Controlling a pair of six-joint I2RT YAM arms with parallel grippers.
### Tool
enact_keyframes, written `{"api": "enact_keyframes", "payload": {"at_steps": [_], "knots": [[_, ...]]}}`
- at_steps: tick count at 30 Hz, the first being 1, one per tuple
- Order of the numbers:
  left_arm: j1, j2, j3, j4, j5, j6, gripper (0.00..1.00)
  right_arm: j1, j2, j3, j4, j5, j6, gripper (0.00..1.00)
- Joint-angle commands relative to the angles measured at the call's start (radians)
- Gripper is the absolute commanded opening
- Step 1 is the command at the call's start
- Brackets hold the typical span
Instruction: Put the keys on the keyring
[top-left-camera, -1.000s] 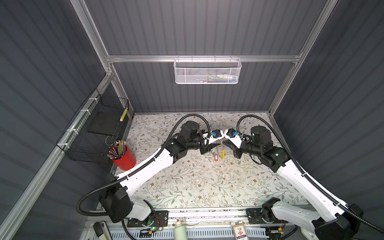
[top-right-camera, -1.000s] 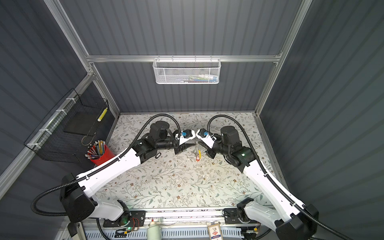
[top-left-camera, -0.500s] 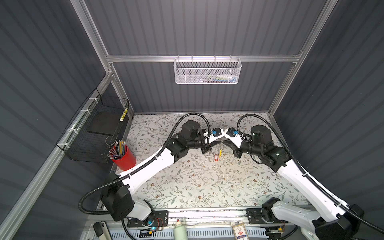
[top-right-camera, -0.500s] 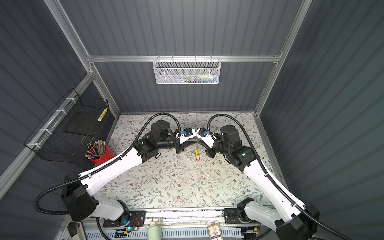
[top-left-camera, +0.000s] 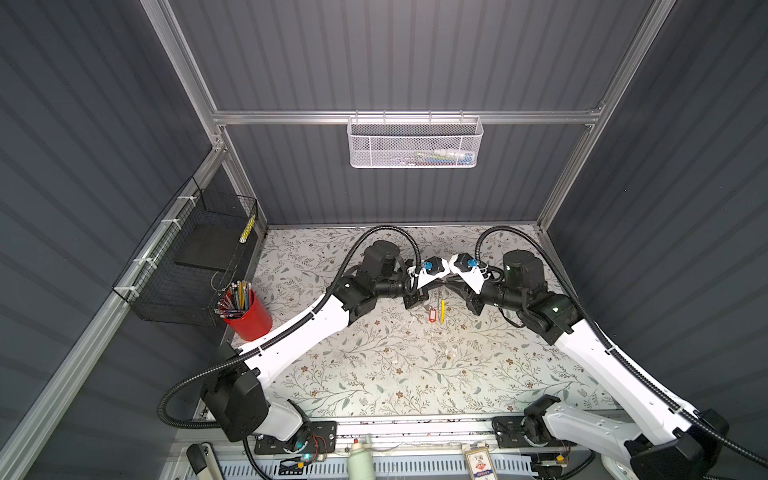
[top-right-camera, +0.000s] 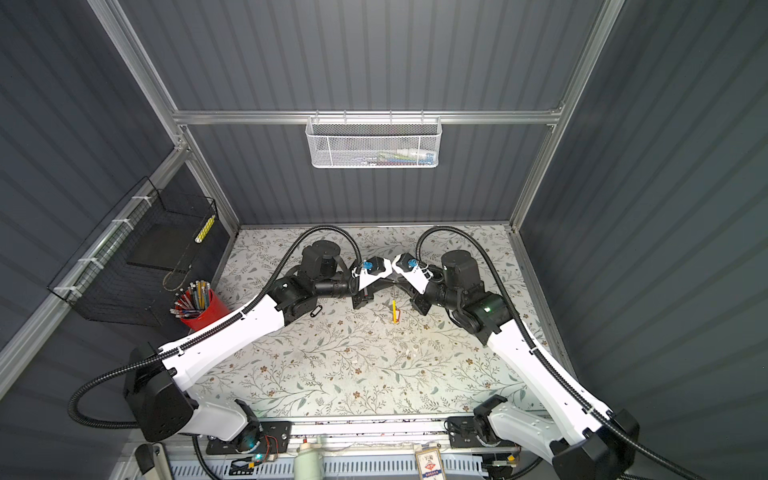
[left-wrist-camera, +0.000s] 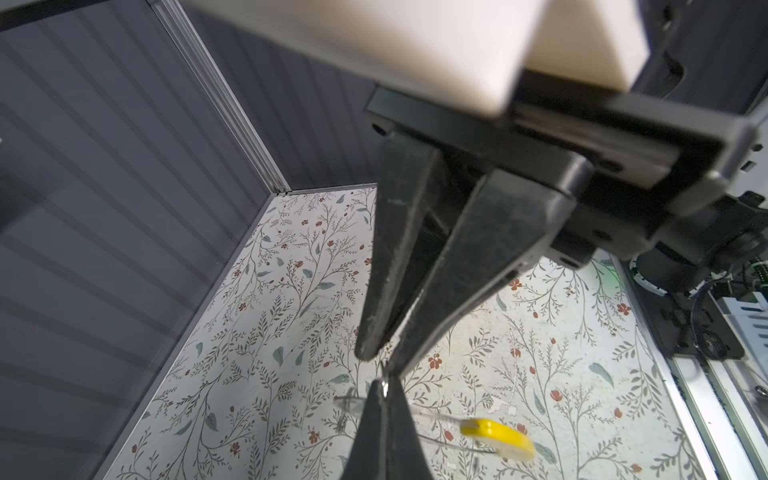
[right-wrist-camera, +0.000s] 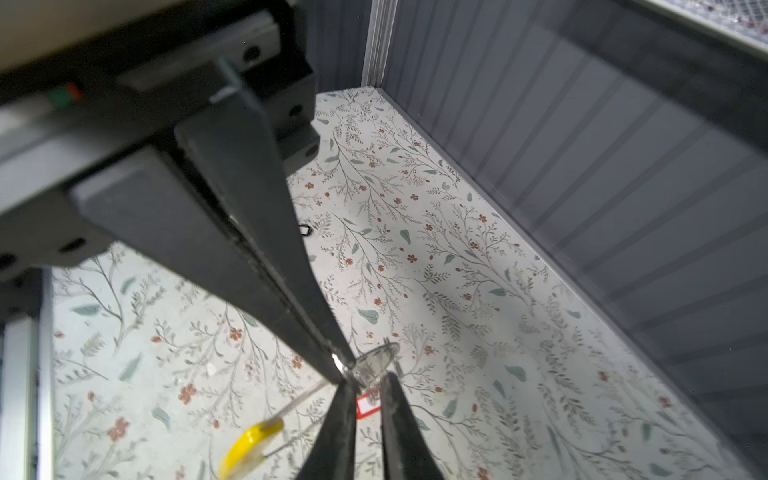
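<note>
While left pincer (left-wrist-camera: 380, 363) clamps keyring (left-wrist-camera: 494, 432) | right pincer (right-wrist-camera: 347, 368) narrow, hold unclear | black-tagged key (top-right-camera: 316, 311) beside left arm (top-right-camera: 249, 328)

A moment before, the left gripper (left-wrist-camera: 384, 365) had its fingers apart. They came together and pinched the thin wire of the keyring (top-left-camera: 443, 311). The white end of the left arm (top-left-camera: 432, 274) and the white end of the right arm (top-left-camera: 463, 270) moved closer, until they almost touched in both top views. The yellow piece of the keyring had hung a little slanted. It swung and hung straight up and down, just beside the red-tagged key (top-left-camera: 432, 314).
</note>
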Motion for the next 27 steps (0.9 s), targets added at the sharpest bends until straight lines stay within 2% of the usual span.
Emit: {"api": "enact_keyframes", "payload": {"at_steps": [1, 6, 11, 15, 19, 27], "knots": [[-0.004, 0.027, 0.048, -0.028, 0.057, 0.009, 0.0, -0.002, -0.049, -0.044, 0.084, 0.005, 0.019, 0.33], [0.05, 0.01, -0.018, 0.16, 0.169, -0.133, 0.0, -0.06, -0.145, -0.171, 0.189, -0.034, 0.038, 0.36], [0.102, -0.003, -0.116, 0.428, 0.293, -0.301, 0.0, -0.115, -0.214, -0.267, 0.321, -0.129, 0.08, 0.3], [0.117, 0.005, -0.166, 0.581, 0.341, -0.395, 0.0, -0.126, -0.213, -0.271, 0.361, -0.173, 0.097, 0.25], [0.125, 0.022, -0.232, 0.821, 0.375, -0.505, 0.0, -0.125, -0.183, -0.25, 0.384, -0.245, 0.111, 0.21], [0.128, 0.112, -0.256, 1.161, 0.434, -0.709, 0.0, -0.125, -0.157, -0.261, 0.509, -0.285, 0.158, 0.15]]}}
